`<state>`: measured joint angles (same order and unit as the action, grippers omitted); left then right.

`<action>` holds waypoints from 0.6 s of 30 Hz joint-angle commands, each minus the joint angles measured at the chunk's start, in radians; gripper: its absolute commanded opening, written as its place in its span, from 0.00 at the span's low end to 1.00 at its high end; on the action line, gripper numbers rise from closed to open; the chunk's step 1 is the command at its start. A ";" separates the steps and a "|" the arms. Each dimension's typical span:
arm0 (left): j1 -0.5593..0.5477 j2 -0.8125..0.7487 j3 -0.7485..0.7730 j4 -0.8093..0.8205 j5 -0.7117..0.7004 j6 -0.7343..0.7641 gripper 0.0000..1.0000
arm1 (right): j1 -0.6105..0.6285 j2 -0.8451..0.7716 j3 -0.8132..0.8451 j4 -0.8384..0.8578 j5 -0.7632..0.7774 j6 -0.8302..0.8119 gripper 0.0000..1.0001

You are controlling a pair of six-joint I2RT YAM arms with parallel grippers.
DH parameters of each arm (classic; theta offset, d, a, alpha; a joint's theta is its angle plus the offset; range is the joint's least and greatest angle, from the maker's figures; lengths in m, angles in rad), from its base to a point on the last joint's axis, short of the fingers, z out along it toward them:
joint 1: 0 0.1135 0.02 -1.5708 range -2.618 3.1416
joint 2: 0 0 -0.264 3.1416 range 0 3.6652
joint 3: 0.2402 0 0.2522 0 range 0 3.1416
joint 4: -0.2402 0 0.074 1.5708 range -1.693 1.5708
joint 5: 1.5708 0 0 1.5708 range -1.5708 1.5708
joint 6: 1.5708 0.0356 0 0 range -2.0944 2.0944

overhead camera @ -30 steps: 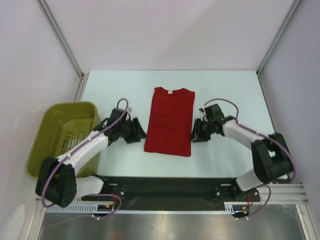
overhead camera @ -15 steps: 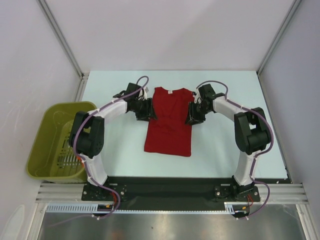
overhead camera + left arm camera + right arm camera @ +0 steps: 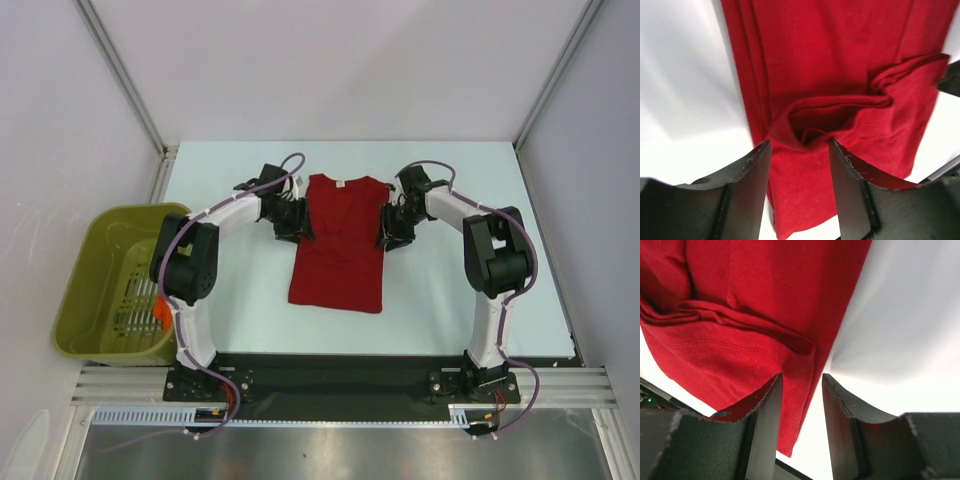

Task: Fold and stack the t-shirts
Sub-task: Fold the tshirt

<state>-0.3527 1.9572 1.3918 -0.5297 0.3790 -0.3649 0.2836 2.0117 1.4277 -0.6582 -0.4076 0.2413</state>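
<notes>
L gripper (image 3: 293,222) & R gripper (image 3: 390,232) both jaws apart at t-shirt (image 3: 338,250) sides; basket (image 3: 75,300) maybe holds sth orange (image 3: 160,313).

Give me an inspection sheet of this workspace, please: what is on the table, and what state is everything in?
Surface: pale table, smooth; no spills seen.
Job's things: one dark red t-shirt lies flat mid-table, sides folded in to a narrow strip, collar at the far end; no stack seen.
Clutter: olive-green basket beside the table's left edge; small orange thing at its right rim, unclear what.
Grippers: left gripper open at the shirt's left edge; right gripper open at its right edge; neither clamps fabric.
Cables: a purple cable loops over each wrist, off the shirt.
Surroundings: white walls, metal posts; nothing else seen.
</notes>
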 commanded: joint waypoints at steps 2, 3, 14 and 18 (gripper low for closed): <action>0.003 0.029 0.059 -0.001 0.011 0.029 0.53 | -0.011 0.022 0.045 -0.017 -0.010 -0.027 0.40; 0.003 0.035 0.062 -0.003 0.012 0.027 0.52 | -0.011 0.025 0.051 -0.021 -0.010 -0.028 0.40; 0.003 0.069 0.101 -0.013 0.015 0.020 0.32 | -0.024 0.062 0.097 -0.035 -0.028 -0.031 0.34; 0.003 0.075 0.107 -0.018 0.011 0.017 0.41 | -0.026 0.067 0.099 -0.029 -0.034 -0.028 0.35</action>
<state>-0.3527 2.0270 1.4555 -0.5430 0.3794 -0.3630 0.2600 2.0686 1.4876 -0.6830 -0.4213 0.2264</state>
